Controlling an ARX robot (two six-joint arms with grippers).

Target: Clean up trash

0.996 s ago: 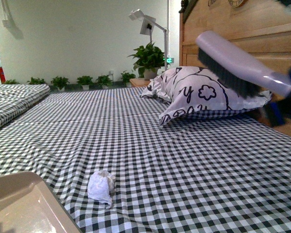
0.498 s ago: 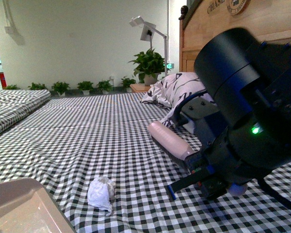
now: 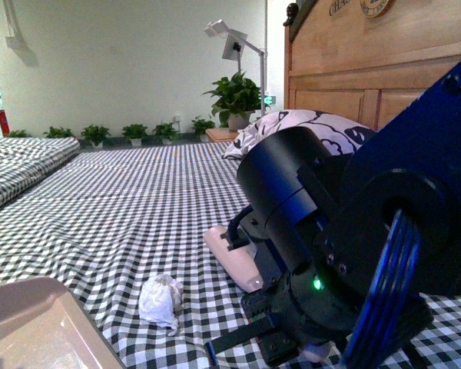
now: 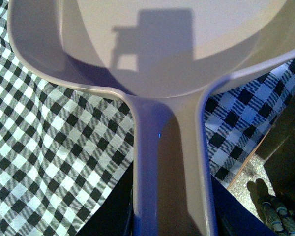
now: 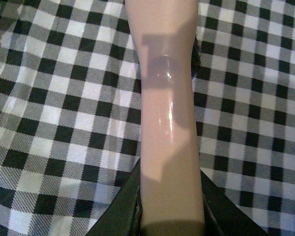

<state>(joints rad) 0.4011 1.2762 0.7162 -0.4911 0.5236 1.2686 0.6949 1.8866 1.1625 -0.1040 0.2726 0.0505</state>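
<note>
**Brush arm low over the checked bed, tissue wad lying loose beside the dustpan**

Front view: the crumpled white tissue wad point(image 3: 160, 300) lies on the black-and-white checked bedsheet point(image 3: 123, 207) at about 7 o'clock in the frame, free of both arms. Just beside it, at 8 o'clock, the corner of the pale plastic dustpan point(image 3: 38, 323) rests on the sheet, near the wad but not touching it. The right arm point(image 3: 346, 254), dark and bulky, fills the area from 3 to 5 o'clock; the pale pink brush handle point(image 3: 232, 258) pokes out from under it toward the wad, with a clear gap of sheet between them. The doodled pillow point(image 3: 307, 123) leans at the wooden headboard point(image 3: 369, 69) at 1 o'clock, with a potted plant point(image 3: 237, 96) and a white lamp point(image 3: 230, 42) at 12 o'clock.

Left wrist view: the dustpan's handle point(image 4: 169, 177) runs into the left gripper point(image 4: 169, 223) at the frame's lower edge; the fingers press against its sides, clamped on it. The pan's tray point(image 4: 157, 39) lies on the checked sheet.

Right wrist view: the right gripper point(image 5: 169, 216) pinches the brush handle point(image 5: 169, 123), dark fingers point(image 5: 123, 206) flanking it, above the checked sheet. Part of the wad shows at the upper left edge here.
</note>
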